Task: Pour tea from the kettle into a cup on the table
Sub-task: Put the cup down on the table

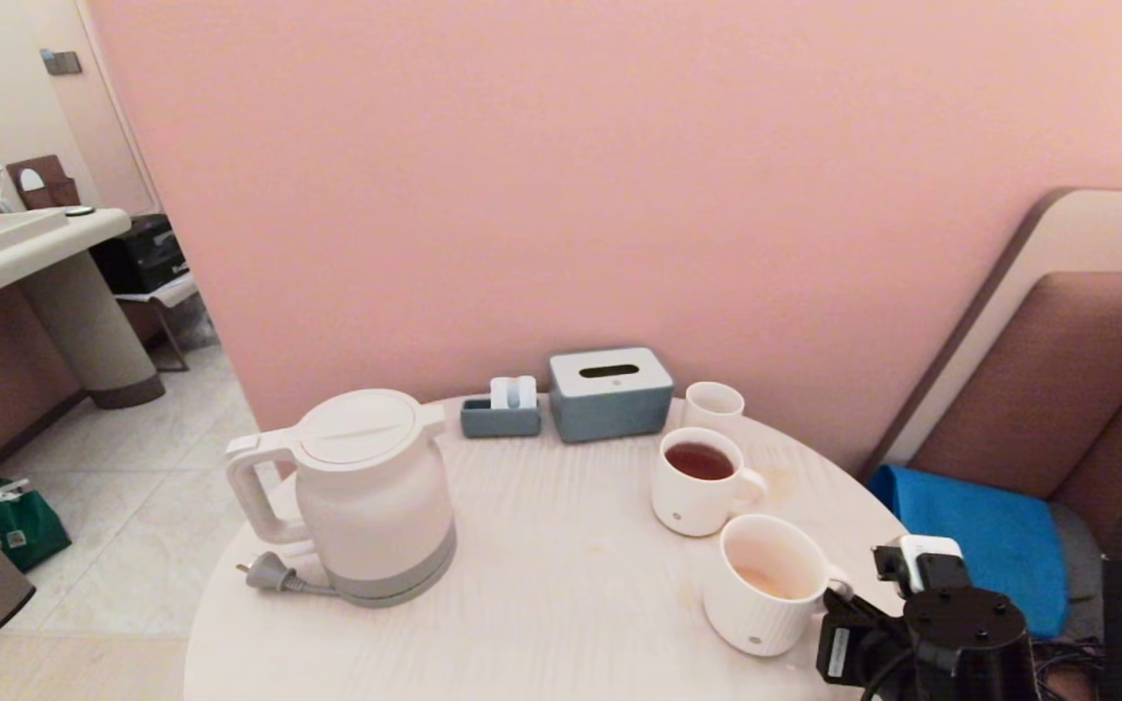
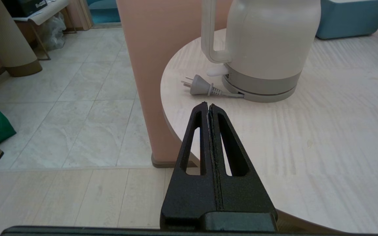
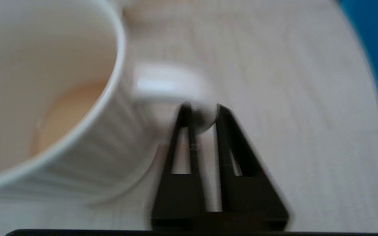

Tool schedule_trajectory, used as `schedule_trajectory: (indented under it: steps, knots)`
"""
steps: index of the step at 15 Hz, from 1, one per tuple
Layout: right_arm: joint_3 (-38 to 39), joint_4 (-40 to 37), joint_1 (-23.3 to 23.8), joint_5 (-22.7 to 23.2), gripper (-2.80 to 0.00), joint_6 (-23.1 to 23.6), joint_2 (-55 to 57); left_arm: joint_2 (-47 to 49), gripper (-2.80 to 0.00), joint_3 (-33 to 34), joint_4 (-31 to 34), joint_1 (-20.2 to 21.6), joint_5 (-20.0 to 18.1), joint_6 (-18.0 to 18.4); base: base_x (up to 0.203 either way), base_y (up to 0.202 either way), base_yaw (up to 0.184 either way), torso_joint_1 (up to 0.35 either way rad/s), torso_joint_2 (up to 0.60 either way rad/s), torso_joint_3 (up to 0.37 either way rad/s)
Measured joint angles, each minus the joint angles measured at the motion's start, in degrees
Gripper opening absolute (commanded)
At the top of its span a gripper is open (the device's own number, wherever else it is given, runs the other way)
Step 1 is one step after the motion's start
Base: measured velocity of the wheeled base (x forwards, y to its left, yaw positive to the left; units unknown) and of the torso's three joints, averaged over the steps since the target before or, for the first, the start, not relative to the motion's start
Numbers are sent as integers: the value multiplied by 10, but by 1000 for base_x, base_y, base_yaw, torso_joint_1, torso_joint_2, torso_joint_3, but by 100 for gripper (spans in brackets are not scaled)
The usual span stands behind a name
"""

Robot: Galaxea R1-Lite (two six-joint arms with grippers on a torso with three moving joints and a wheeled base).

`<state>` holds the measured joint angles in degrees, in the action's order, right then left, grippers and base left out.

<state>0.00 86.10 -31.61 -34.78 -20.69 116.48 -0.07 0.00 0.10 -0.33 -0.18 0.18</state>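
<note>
Reaching in from the near right edge of the table (image 1: 542,584), the right gripper (image 3: 201,113) sits at the handle of the cup (image 1: 766,584), its two fingers a narrow gap apart with the curve of the handle between the tips; whether they are pinching it or standing just free of it I cannot tell from the blurred wrist view. The cup stands upright near the table's right rim, a shallow pool of pale tea (image 3: 64,114) at its bottom, its handle pointing toward that gripper. Left of it, across bare tabletop and well apart, the kettle (image 1: 366,497) stands upright with its loop handle turned to the robot's left and away from the cup, its grey plug (image 2: 200,88) lying on the wood beside the base. The left gripper (image 2: 208,106), pressed fully closed and holding nothing, points at the kettle from the near left edge, with the plug just ahead of its tips. Judged from this layout, the left arm is the nearer one to the kettle's handle, while the right is placed only for the cup. Farther back stand a second, smooth mug (image 1: 697,482) holding darker tea, a small plain cup (image 1: 714,404), a grey tissue box (image 1: 610,394) and a small grey tray (image 1: 501,414) against the pink wall (image 1: 561,195).
</note>
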Motion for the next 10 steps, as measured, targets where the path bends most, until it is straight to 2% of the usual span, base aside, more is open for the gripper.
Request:
schedule_trajectory:
  steps: [10]
  knots:
    - [0,-27,-6,-16,0,0,-11,0,-280,0,0,0,0,0,0,0,0,0,0,0]
